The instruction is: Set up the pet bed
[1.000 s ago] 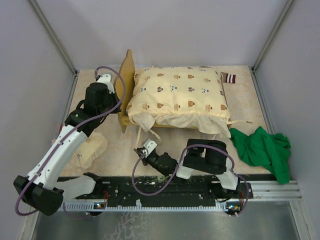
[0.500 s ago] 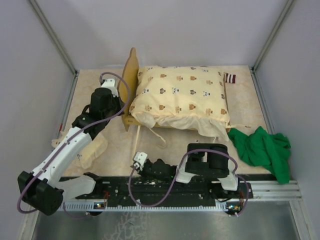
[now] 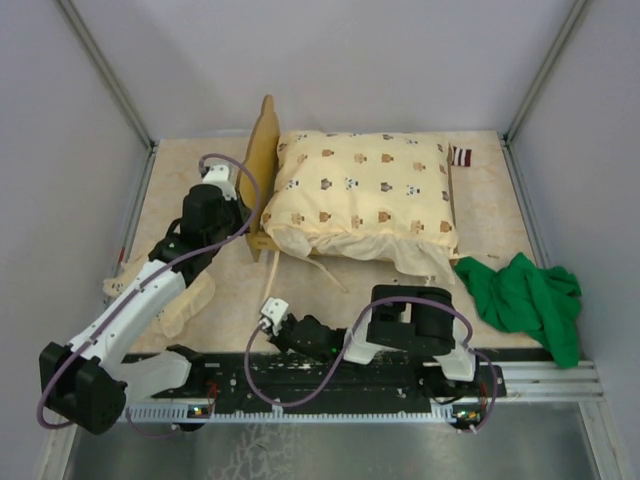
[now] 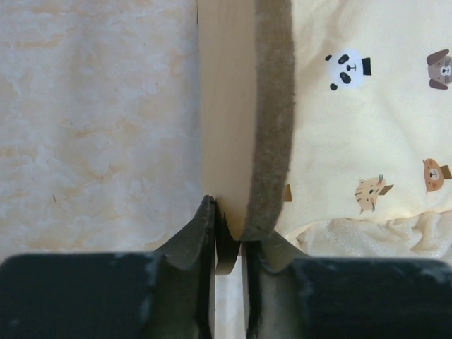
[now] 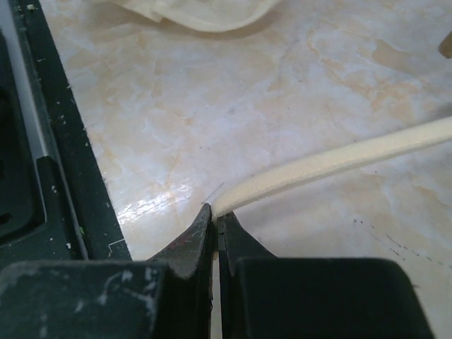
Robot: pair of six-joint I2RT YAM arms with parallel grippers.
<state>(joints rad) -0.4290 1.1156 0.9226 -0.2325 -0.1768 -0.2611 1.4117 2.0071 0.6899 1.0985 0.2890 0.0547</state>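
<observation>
The left claw (image 4: pixel 227 233) pinches the bed (image 4: pixel 226 106) at the near end of its smooth, pale wood headboard, beside a fuzzy grey strip. The bed sits at the back of the shiny, marble-look table (image 3: pixel 235 290). A puffy cream quilt (image 3: pixel 365 190) with little animals covers it. The right claw (image 5: pixel 215 215) is squeezed tight on a soft, round cream cord (image 5: pixel 332 164), which seems to come from the quilt. A crumpled green cloth (image 3: pixel 525 295) lies to the right.
</observation>
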